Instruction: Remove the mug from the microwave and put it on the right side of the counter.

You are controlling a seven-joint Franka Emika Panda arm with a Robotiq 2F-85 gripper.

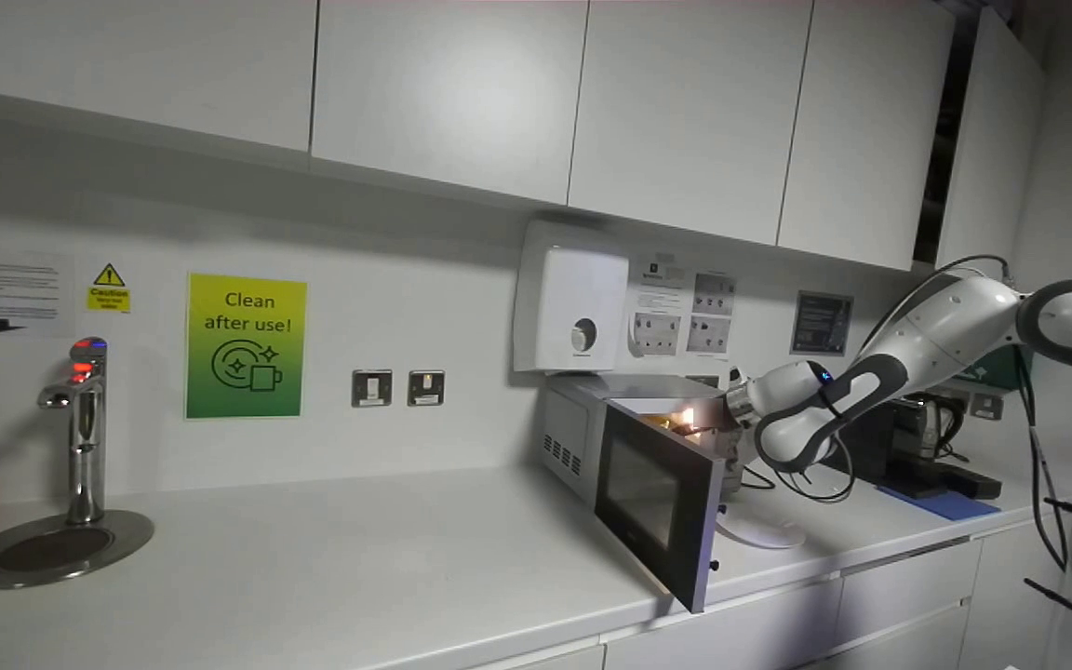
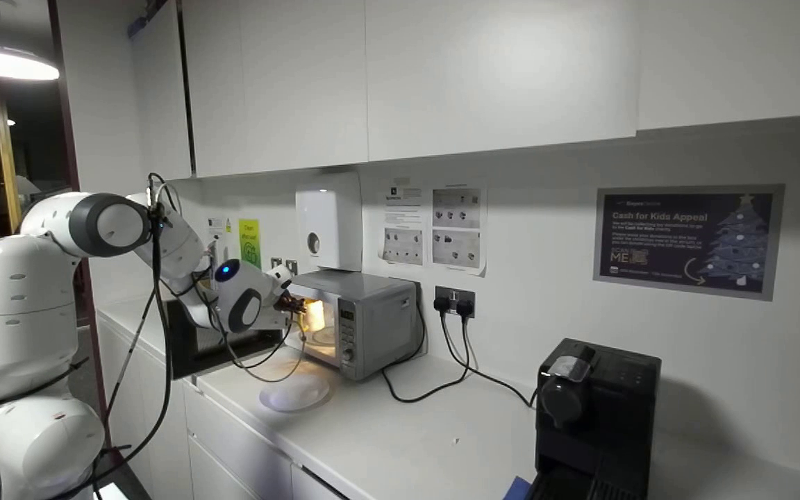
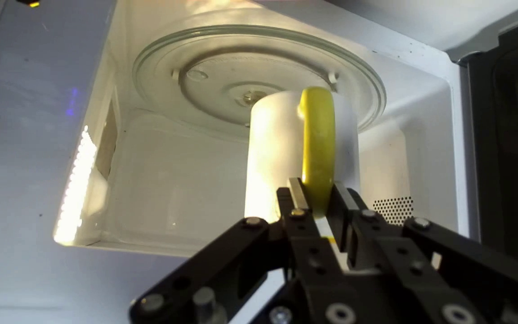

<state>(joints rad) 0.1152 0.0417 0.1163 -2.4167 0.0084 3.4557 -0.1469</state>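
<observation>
- At the mouth of an open, lit microwave (image 2: 387, 323), a white robot arm (image 1: 941, 321) reaches in with its black gripper (image 3: 317, 186).
- Between the gripper's two fingers (image 3: 343, 198) is the yellow handle (image 3: 319, 139) of a white mug (image 3: 272, 148); they pinch it from both sides.
- The mug is inside the microwave, handle facing the arm. From the wrist it overlaps the round glass turntable (image 3: 223, 72); whether its base touches the glass I cannot tell.
- Warm light brightens one side of the mug, leaving the other side greyer.
- The microwave's dark-windowed door (image 1: 643, 484) stands wide open, its outer corner jutting over the front edge of the white counter (image 1: 313, 558).
- On the counter, just in front of the microwave, lies a round whitish dish (image 2: 294, 393).
- Well apart from the microwave, on its control-panel side, sits a black coffee machine (image 2: 598, 417), with a blue mat (image 1: 945, 503) by it.
- Toward the opposite end, a chrome tap (image 1: 87, 447) rises near a green-and-yellow sign (image 1: 246, 344) reading "Clean after use!"
- A white dispenser (image 1: 536, 307) hangs just above the microwave, below pale wall cabinets (image 1: 685, 112).
</observation>
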